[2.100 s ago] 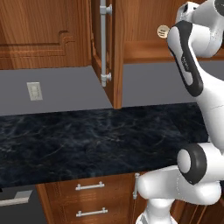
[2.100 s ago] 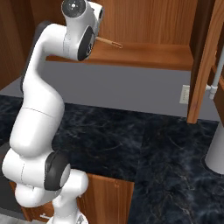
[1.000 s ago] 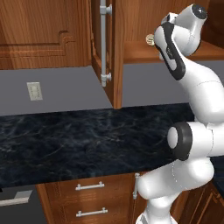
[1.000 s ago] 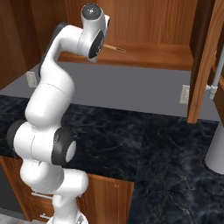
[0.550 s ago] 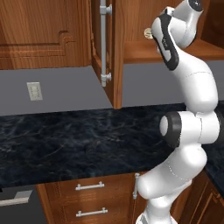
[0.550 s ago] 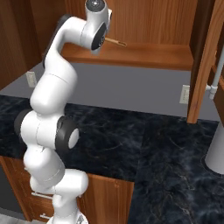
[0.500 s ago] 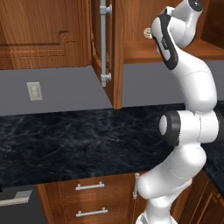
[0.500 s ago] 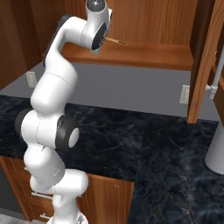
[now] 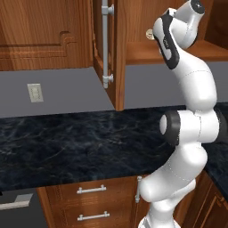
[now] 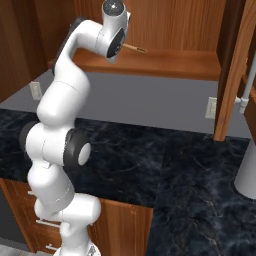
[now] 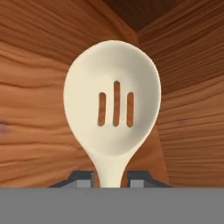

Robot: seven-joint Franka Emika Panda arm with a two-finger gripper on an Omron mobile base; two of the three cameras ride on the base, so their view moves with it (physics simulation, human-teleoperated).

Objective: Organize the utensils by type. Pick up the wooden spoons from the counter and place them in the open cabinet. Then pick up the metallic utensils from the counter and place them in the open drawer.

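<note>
A pale wooden spoon (image 11: 113, 105) with three slots in its bowl stands upright between my fingertips, and my gripper (image 11: 110, 177) is shut on its handle. Wooden cabinet walls rise close behind it. From the base views the arm reaches high, its hand at the shelf of the open cabinet (image 9: 147, 51). The spoon (image 9: 150, 33) pokes out past the hand over the shelf (image 10: 170, 62); its thin handle (image 10: 136, 48) shows from the right side. The metallic utensils and the open drawer are out of view.
The cabinet's open door (image 9: 107, 49) with a long grey handle hangs left of the arm. The black marble counter (image 9: 67, 142) runs below, with closed drawers (image 9: 91, 190) under it. A grey cylinder (image 10: 247, 175) stands at the far right.
The arm has straightened and risen, carrying the spoon farther in over the cabinet shelf. In the last half second it has hardly moved.
</note>
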